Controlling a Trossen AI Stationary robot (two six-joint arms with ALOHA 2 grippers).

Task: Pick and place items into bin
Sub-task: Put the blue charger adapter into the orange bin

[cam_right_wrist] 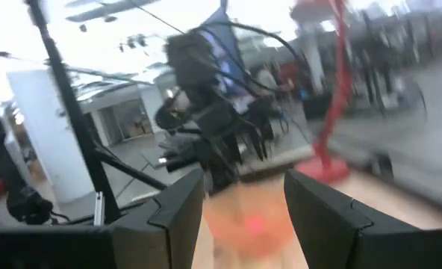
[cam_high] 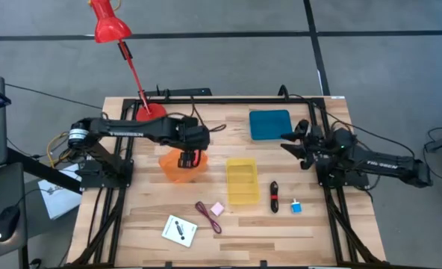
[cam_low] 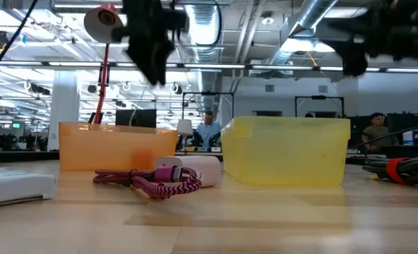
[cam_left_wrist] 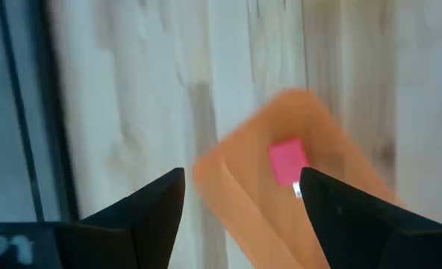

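An orange bin point(cam_high: 178, 169) stands left of the table's middle, and a pink cube point(cam_left_wrist: 287, 161) lies inside it. My left gripper point(cam_left_wrist: 243, 179) hangs open just above this bin point(cam_left_wrist: 310, 119), touching nothing. Near the front edge lie a maroon cord point(cam_high: 207, 216), a pale pink block point(cam_high: 217, 209), a white card with a black mark point(cam_high: 179, 230), a black cable bundled with a red strap and a blue-and-white cube point(cam_high: 296, 206). My right gripper point(cam_right_wrist: 243, 183) is open and raised at the table's right side point(cam_high: 296, 143), pointing left.
A yellow bin point(cam_high: 242, 180) stands at the table's middle, right of the orange one. A teal flat tray point(cam_high: 269, 125) lies near the far edge. A red desk lamp point(cam_high: 142, 110) stands at the far left corner, its head point(cam_high: 109, 26) beyond the table.
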